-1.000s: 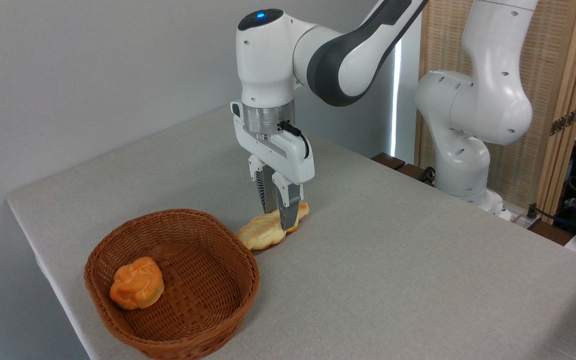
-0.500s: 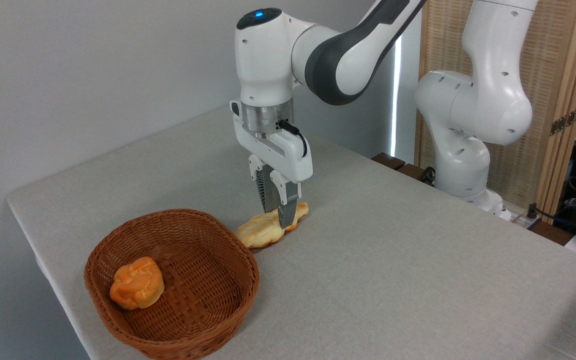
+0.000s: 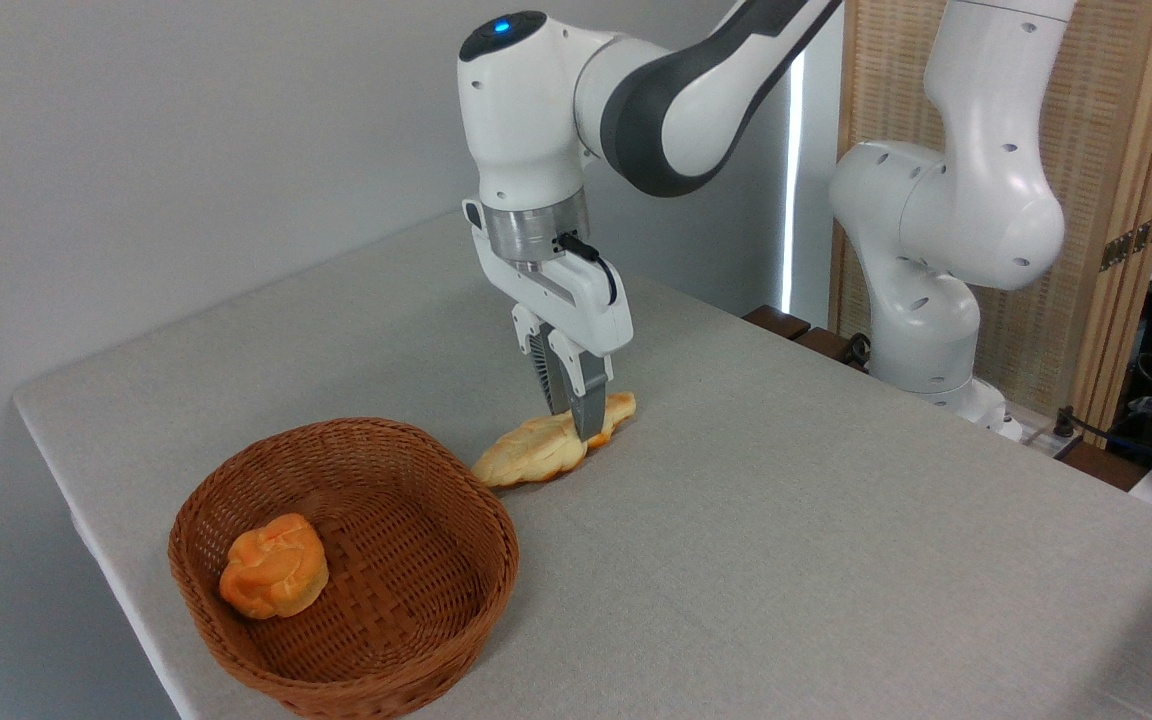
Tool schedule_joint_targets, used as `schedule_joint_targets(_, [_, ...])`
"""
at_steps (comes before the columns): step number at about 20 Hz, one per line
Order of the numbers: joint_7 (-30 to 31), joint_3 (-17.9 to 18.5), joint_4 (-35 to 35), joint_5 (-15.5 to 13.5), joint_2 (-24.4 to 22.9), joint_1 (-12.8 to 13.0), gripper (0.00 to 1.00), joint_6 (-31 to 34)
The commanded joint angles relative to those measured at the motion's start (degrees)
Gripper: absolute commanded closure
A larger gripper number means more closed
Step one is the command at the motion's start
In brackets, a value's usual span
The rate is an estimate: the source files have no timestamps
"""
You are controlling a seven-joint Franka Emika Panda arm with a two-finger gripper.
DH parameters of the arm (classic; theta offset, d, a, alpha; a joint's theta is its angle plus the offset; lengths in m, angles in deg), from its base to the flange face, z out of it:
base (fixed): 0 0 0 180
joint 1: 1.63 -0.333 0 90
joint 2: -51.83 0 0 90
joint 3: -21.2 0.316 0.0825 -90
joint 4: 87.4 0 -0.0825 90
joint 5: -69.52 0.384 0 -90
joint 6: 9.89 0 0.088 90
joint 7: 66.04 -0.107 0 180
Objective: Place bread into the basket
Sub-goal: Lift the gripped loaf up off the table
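Loaf pinched near its right end, one lift short of the basket.

On the left sits my basket (image 3: 344, 570), open side up near the table's front-left corner, with a small orange bun (image 3: 274, 578) resting low against its left inner wall, so most of the floor is free for something long. Just right of the rim lies the bread (image 3: 548, 447), near the wicker though I can't tell whether it touches; its left tip looks to be down on the grey table (image 3: 786, 540) and its right end is down too. Above it is my gripper (image 3: 583, 425), pointing down with its fingers (image 3: 591, 408) pressed in on the loaf towards that right end, off its middle. Held off-centre like this, I expect the free end to sag, so I'd want clearance over the rim.
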Motion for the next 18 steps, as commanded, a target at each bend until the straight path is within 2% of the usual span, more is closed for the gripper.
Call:
schedule_joint_targets(1, [-3.66, 0.43, -2.16, -0.19, -0.66, 0.17, 0.69, 5.27])
schedule_joint_targets(6, [-5.78, 1.57, -5.23, -0.37, -0.66, -0.01, 0.69, 9.66])
schedule_joint_targets(11, [-8.06, 6.05, -10.51, -0.98, -0.66, 0.08, 0.69, 14.59])
schedule_joint_targets(15, [-8.94, 6.76, -12.53, -3.00, -0.58, -0.01, 0.69, 15.56])
schedule_joint_targets(16, [-8.94, 8.07, -13.14, -3.09, -0.58, -0.01, 0.69, 15.56])
schedule_joint_targets(18, [-9.03, 8.96, -14.20, -5.01, -0.49, -0.01, 0.68, 15.56])
